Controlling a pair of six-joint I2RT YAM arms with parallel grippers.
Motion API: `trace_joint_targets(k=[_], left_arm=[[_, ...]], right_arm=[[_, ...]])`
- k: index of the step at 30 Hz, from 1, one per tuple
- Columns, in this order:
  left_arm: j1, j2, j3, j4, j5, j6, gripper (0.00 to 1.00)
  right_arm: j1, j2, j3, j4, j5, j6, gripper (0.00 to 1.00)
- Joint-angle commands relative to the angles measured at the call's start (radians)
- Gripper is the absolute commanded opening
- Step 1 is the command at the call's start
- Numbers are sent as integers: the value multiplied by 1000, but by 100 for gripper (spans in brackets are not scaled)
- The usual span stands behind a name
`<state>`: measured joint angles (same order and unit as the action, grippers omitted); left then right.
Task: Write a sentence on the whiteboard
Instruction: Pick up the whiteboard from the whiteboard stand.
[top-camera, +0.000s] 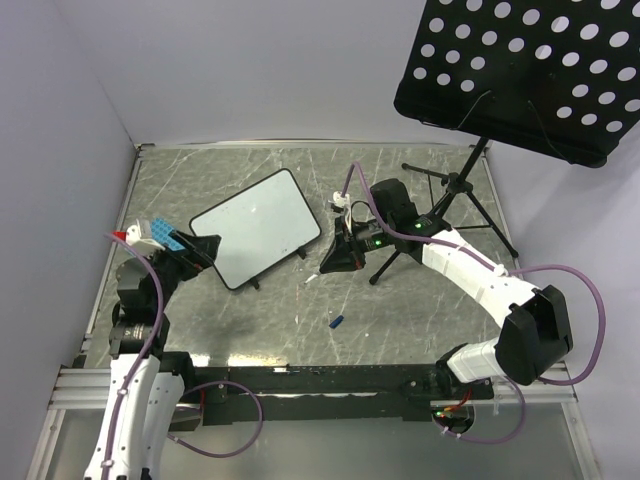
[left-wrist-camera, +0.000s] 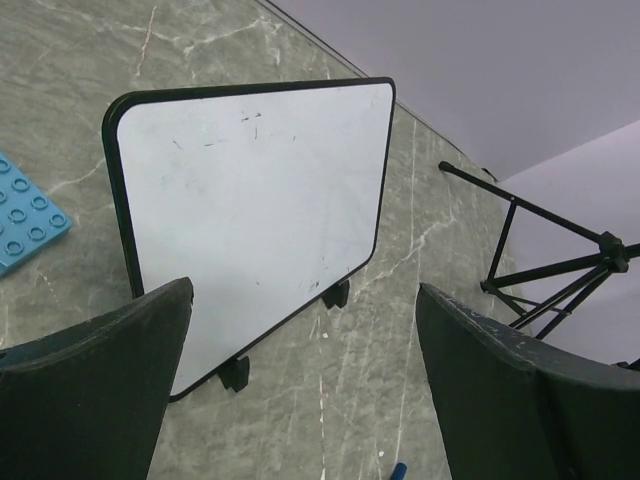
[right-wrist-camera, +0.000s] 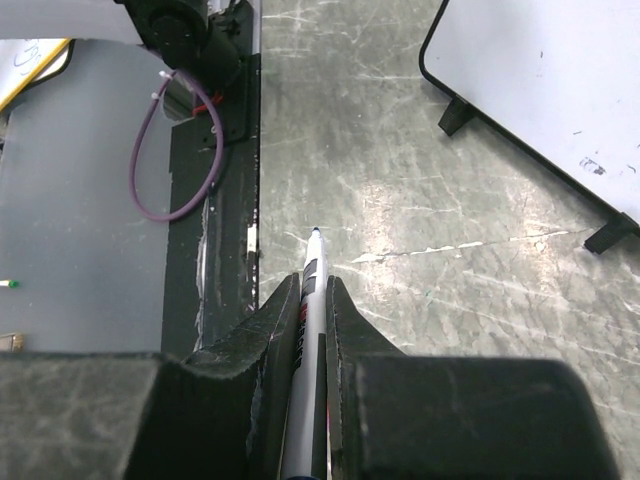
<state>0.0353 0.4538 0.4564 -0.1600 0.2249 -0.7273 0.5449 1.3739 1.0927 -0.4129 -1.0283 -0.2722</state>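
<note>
The whiteboard (top-camera: 262, 228) sits left of centre on the grey, white-veined counter (top-camera: 400, 320), turned at an angle and propped on small black feet. It is a white rectangle with a thin black frame and rounded corners, and its glossy face (left-wrist-camera: 250, 200) carries only a few faint dark flecks. At its left corner is the left hand (top-camera: 195, 250), spread wide and holding nothing. From the wrist, its two dark, scuffed fingers (left-wrist-camera: 100, 390) frame the board's near edge, and whether they touch it cannot be told. A blue studded plate (top-camera: 155, 233) lies just beside that hand, and one corner of it (left-wrist-camera: 25, 225) shows on the counter left of the board. To the right of the board, and apart from it, the right hand (top-camera: 340, 258) is clamped tight on a marker (right-wrist-camera: 313, 300), a slim pale barrel with red lettering. Its dark tip points toward the black base rail and a looping purple cable (right-wrist-camera: 165, 150). Behind this hand the thin black tripod legs (top-camera: 450, 215) of a music stand crowd the far right corner, and its perforated black tray (top-camera: 530, 70) overhangs the counter. A small blue piece (top-camera: 337, 322) lies loose on the counter nearer the bases.
</note>
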Motion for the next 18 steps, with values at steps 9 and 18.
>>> trace_joint_targets(k=[9, 18], left_arm=[[221, 201, 54, 132, 229, 22, 97], [376, 229, 42, 114, 381, 39, 97]], right_arm=[[-5, -39, 24, 6, -27, -38, 0], [-3, -47, 24, 0, -42, -47, 0]])
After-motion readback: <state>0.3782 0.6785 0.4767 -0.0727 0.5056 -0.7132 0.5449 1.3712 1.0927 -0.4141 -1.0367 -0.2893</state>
